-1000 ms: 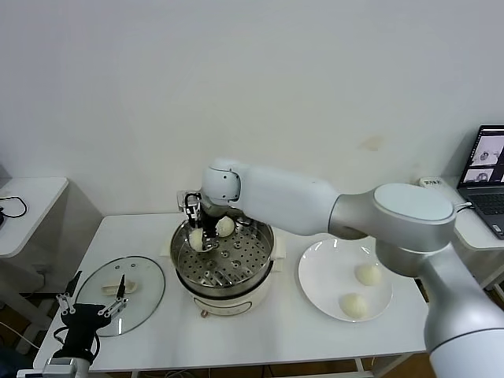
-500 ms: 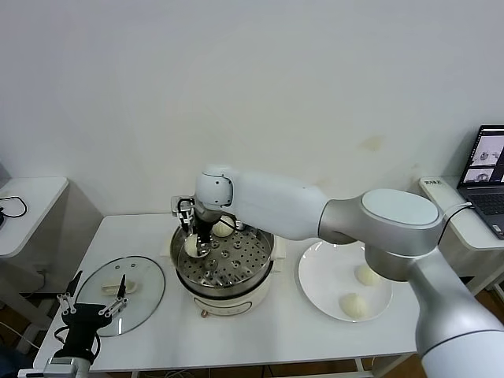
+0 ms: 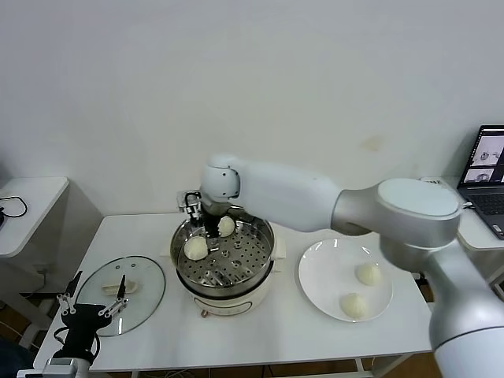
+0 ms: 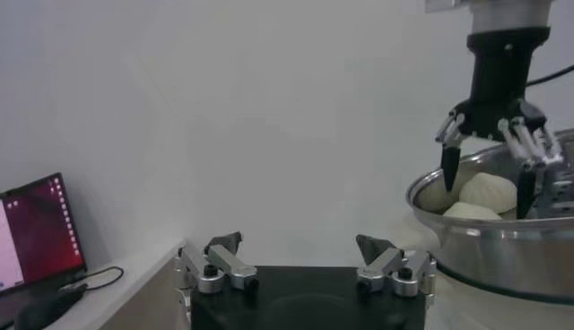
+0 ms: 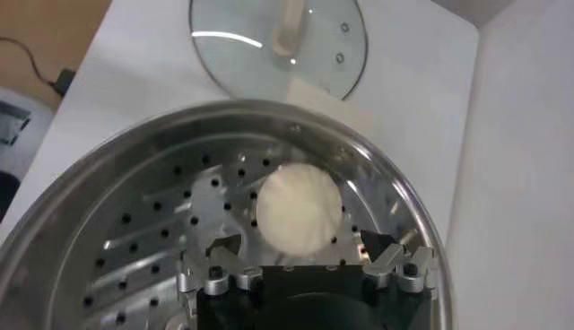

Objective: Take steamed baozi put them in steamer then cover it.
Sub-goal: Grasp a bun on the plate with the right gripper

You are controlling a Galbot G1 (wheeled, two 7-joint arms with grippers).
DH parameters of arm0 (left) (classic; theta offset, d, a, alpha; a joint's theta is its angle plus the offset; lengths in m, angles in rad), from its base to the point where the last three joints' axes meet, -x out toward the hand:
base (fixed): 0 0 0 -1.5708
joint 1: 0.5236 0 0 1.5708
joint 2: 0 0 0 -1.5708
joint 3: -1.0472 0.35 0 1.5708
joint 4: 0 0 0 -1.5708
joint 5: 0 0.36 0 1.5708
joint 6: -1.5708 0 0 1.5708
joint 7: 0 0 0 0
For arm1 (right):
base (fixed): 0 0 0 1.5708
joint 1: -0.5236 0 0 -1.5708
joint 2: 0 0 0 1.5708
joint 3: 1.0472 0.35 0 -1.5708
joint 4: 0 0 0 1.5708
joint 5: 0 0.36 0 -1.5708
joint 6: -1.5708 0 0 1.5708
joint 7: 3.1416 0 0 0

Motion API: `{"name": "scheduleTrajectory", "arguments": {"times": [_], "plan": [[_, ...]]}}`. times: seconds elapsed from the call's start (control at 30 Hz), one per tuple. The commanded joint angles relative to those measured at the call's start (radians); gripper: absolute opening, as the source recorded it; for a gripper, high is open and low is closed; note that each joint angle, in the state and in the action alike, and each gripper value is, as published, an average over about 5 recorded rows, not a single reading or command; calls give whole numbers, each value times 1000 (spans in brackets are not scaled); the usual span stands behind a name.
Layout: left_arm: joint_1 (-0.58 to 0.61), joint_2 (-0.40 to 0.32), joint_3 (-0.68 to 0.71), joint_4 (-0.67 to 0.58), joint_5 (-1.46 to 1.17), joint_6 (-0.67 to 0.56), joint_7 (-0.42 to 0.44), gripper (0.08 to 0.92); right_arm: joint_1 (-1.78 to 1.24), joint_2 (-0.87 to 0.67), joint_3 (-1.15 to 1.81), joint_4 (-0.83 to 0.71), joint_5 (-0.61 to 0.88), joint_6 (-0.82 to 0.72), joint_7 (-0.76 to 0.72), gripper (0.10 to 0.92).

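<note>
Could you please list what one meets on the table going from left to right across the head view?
left gripper → cover → steamer with two steamed baozi and the right gripper above them → white plate holding two more baozi.

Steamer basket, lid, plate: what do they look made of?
Steamer basket: shiny metal, likely stainless steel; mirror reflections, punched holes.
Lid: clear glass, table shows through; metal rim, cream handle, probably plastic.
Plate: flat, white, glossy; ceramic or melamine, can't tell.

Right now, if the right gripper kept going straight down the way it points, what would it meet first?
Probably the bun lying on the steamer's perforated floor: the open right gripper hangs just above it, though depth is hard to judge.
</note>
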Motion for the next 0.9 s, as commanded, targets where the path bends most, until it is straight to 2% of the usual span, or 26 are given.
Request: {"name": "scheduleTrajectory", "arguments": {"times": [0.03, 0.27, 0.5, 0.9], "plan": [[-2, 9, -2, 2, -2, 2, 1, 823, 174, -276, -42, 266, 1, 48, -79, 823], [-2, 15, 10, -4, 1, 4, 3, 823, 217, -596, -63, 464, -19, 83, -107, 823], [3, 18, 20, -16, 7, 8, 4, 823, 151, -858, -71, 577, -131, 142, -131, 823], [19, -5, 40, -14, 31, 6, 3, 823, -227, -1063, 120, 598, -346, 220, -116, 823]]}}
